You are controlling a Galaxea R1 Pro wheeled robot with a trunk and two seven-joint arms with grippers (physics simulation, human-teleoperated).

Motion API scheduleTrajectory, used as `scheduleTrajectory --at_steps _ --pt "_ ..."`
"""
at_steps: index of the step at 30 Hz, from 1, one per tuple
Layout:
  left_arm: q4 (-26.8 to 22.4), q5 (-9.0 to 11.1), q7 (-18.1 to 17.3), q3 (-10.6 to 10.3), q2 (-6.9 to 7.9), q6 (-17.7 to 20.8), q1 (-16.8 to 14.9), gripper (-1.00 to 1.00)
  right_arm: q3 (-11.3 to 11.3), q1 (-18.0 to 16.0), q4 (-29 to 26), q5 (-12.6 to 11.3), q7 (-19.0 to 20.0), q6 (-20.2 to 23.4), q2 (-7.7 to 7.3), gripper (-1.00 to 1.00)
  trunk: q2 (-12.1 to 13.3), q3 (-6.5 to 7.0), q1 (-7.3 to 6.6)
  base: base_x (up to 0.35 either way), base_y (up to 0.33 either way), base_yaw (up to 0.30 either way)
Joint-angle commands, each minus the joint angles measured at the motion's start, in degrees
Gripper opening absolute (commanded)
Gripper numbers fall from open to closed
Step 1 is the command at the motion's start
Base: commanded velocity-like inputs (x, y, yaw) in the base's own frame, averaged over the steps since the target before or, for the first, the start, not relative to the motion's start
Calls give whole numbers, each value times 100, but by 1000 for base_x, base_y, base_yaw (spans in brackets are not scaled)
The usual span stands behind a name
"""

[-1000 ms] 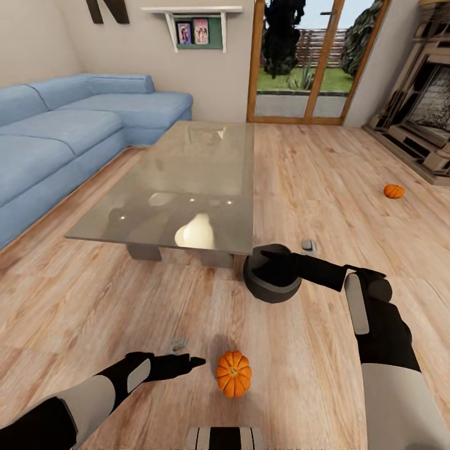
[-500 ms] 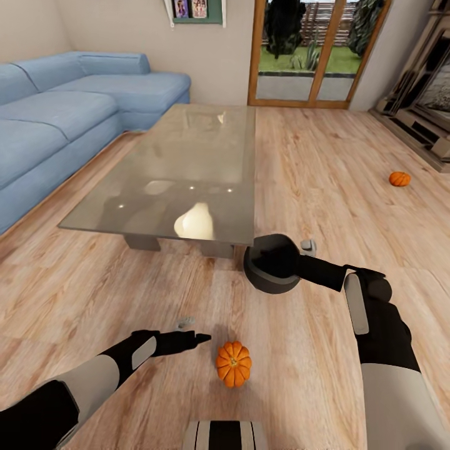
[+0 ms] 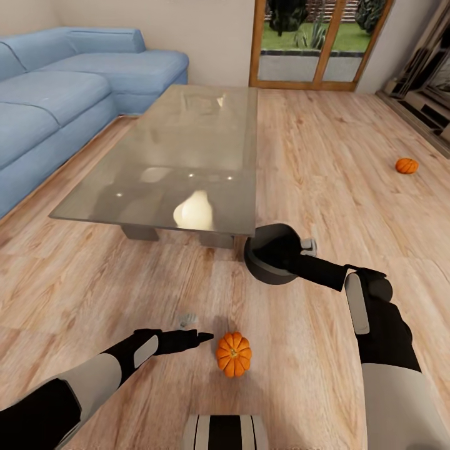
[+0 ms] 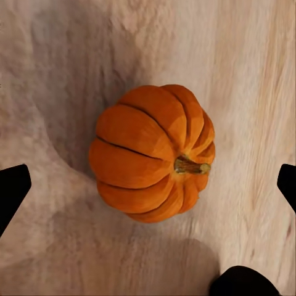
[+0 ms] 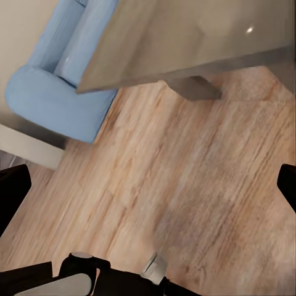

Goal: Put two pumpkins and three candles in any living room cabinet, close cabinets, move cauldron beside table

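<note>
Pumpkin (image 4: 151,153) is sitting on the wood floor (image 3: 312,156), just beside the left gripper (image 3: 203,338), whose jaws are spreading wide around it. It is looking hard, round and slippery, so squeezing its fat ribbed sides seems best.

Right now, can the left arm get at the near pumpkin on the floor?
Probably yes. The left gripper hovers just beside the pumpkin, open, with the pumpkin centred between its fingers in the wrist view and only bare floor around it.
</note>
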Motion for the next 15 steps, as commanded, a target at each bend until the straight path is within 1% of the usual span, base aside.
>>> scheduleTrajectory --at_steps 1,4,7,15 --pt "0 3 -1 2 -3 5 0 100 0 0 0 -4 8 1 1 100 -2 -23 2 0 0 0" --pt "-8 5 -8 2 -8 10 0 100 0 -4 -2 -4 42 1 -1 100 -6 -89 10 0 0 0" --pt "-8 5 -10 2 -6 10 0 100 0 -1 4 -4 221 9 -30 100 -10 -156 18 0 0 0" --pt "-9 5 -11 2 -6 11 0 100 -8 -3 6 -4 242 10 -25 100 -20 -333 38 0 0 0"
